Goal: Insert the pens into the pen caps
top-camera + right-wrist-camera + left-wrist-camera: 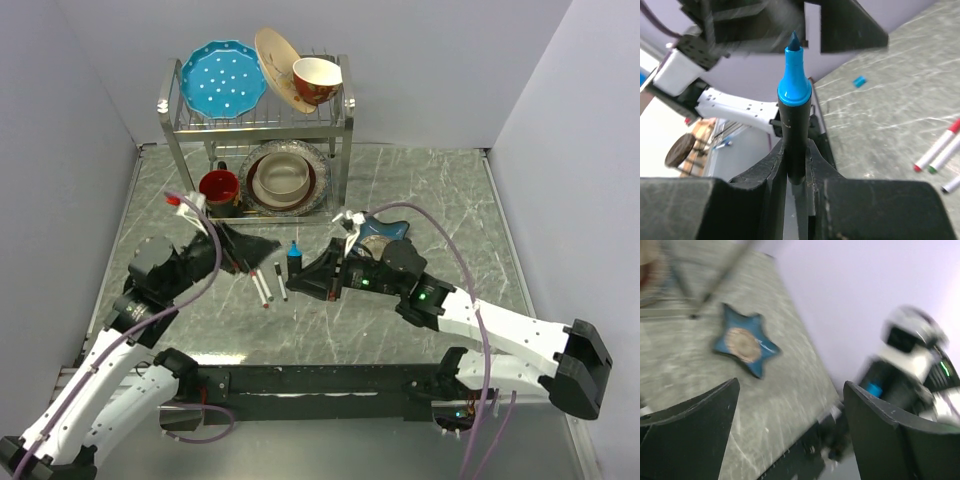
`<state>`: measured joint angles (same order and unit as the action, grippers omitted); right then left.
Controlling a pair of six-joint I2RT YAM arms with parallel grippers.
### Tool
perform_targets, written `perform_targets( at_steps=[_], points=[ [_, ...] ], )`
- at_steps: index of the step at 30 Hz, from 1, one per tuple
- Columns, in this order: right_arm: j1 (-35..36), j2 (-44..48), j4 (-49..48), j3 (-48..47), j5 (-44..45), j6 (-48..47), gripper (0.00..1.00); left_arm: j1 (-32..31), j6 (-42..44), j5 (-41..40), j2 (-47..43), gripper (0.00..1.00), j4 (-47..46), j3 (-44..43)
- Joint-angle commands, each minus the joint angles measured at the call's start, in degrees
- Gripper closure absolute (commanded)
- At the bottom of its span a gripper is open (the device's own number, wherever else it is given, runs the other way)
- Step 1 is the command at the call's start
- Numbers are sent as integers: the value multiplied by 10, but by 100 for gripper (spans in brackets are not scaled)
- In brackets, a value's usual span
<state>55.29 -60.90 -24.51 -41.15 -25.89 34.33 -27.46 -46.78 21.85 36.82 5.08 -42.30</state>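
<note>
Grey marbled bench (450, 200), boxed in by pale lilac walls, fills the overhead view. At its middle we see the dark marker (794, 125), its bright blue tip bare. The right arm's fingers (765, 185) are clamped on the lower part of its barrel. In the right wrist view the tip points away from those fingers and ends close to the left arm's fingers (690, 430). Those stand wide apart with nothing between them.

A small blue cap (859, 81) lies alone on the bench beyond the marker. To one side lie slim white pens: a red-ended pen (936, 151) and a green-ended pen (945, 159) lie side by side. A third pen (951, 185) is cut off by the frame edge. From above, the pens lie just left of the marker, between the two arms.

Farther out, a blue star-shaped dish (400, 228) sits on the bench behind the right arm. At the back stands a metal dish rack (345, 130) holding a blue dotted plate (222, 78), a red-and-cream bowl (317, 80) and a red mug (219, 186).
</note>
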Motion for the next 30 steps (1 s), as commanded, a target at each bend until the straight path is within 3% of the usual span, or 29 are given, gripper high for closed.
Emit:
perform_targets(
  at_steps=[1, 5, 8, 10, 13, 16, 20, 25, 30],
  points=[
    [-16, 47, 8, 18, 31, 10, 100, 5, -87, -258, 31, 14, 168, -63],
    [-21, 65, 71, 10, 44, -14, 100, 6, -212, -463, 73, 16, 320, -113],
    [-24, 80, 106, 4, 58, -27, 100, 16, -333, -587, 110, 9, 456, -141],
    [-24, 88, 122, 0, 61, -30, 100, 32, -418, -623, 125, 8, 507, -145],
    [-23, 91, 130, -3, 66, -26, 100, 94, -432, -620, 125, 8, 507, -124],
    [-23, 90, 134, -4, 73, -22, 100, 200, -412, -548, 134, 10, 482, -90],
    [-22, 87, 137, 2, 80, -16, 100, 304, -501, -548, 152, 12, 538, -50],
    [-21, 83, 142, 1, 79, -7, 100, 332, -620, -582, 157, 16, 562, -13],
    [-21, 76, 160, -10, 89, -15, 100, 351, -612, -624, 177, 16, 514, 20]
  ],
)
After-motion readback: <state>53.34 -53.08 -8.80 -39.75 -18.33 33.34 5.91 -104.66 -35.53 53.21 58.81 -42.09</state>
